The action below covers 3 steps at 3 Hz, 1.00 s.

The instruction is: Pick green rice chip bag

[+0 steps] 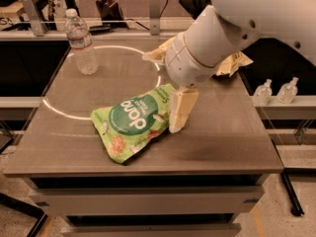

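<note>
The green rice chip bag [132, 124] lies flat on the brown table [227, 142], left of centre, with its dark green round logo facing up. My gripper [177, 117] hangs from the big white arm and is over the bag's right edge, well above the table. The arm hides the bag's upper right corner.
A clear water bottle [81, 43] stands at the table's back left. A brown and yellow chip bag [233, 63] lies at the back, mostly hidden behind the arm. Two small bottles [264, 92] stand on a shelf to the right. The table's front edge is near the bag.
</note>
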Each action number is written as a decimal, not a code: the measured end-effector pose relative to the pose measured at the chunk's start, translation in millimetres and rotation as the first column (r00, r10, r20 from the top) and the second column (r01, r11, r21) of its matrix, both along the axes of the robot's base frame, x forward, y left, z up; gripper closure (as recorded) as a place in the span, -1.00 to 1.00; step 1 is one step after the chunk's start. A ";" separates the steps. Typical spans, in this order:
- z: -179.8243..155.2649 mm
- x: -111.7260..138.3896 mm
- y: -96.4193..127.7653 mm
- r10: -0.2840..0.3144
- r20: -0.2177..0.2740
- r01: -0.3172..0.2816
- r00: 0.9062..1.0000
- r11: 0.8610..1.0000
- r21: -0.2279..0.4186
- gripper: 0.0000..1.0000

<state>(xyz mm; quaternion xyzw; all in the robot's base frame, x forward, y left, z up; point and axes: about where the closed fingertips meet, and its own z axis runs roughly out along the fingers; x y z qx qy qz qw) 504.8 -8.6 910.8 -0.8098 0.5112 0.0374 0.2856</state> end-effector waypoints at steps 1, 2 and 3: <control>-13.1 12.7 3.1 0.037 -0.036 -0.037 0.999 0.999 -0.002 -1.00; -26.8 19.4 5.1 0.065 -0.076 -0.066 0.995 0.998 -0.007 -1.00; -39.7 19.7 9.4 0.097 -0.117 -0.101 0.988 0.995 -0.022 -1.00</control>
